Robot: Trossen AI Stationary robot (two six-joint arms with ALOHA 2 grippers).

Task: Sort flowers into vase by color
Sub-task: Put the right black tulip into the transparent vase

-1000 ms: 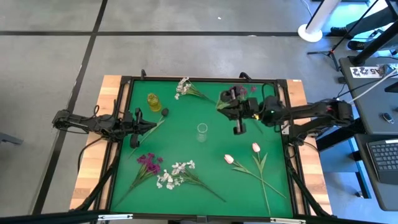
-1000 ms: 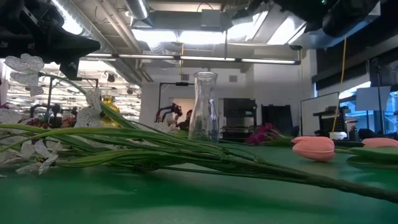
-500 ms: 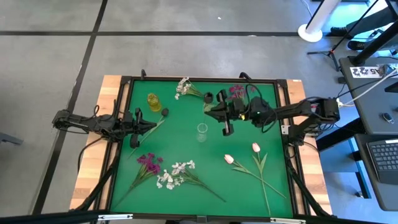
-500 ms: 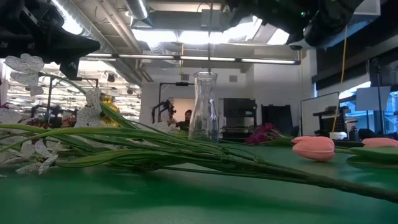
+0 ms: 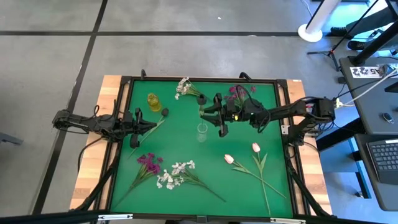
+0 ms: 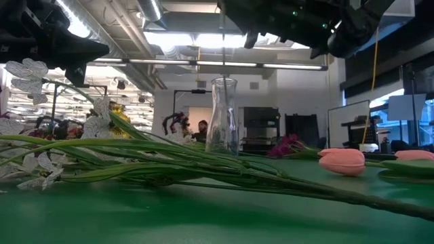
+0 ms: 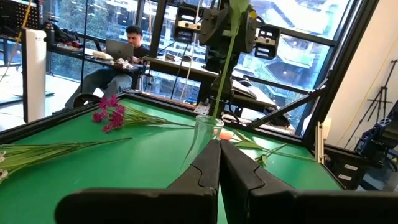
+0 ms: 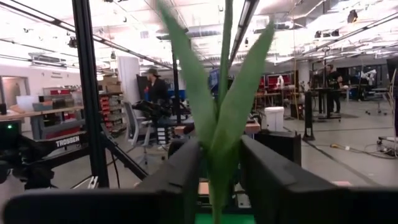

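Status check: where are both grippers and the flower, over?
Right gripper above the clear vase, green stem between its fingers. Left gripper shut, parked at left. Nothing blocking the vase mouth.

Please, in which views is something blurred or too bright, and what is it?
Right wrist view: the green leaves between the right gripper fingers are very near and out of focus. Low view: ceiling lights glare white; the white flowers in front look soft. High view: even light on the table, weak shadows.

Left gripper point(image 7: 219, 163) low over green table point(image 7: 143, 158), fingers pressed together. Beyond, clear vase point(image 7: 208, 134) beneath right gripper point(image 7: 228, 22) holding green stem point(image 7: 225, 62). Magenta flowers point(image 7: 110, 113) lying apart; person point(image 7: 118, 56) seated behind.
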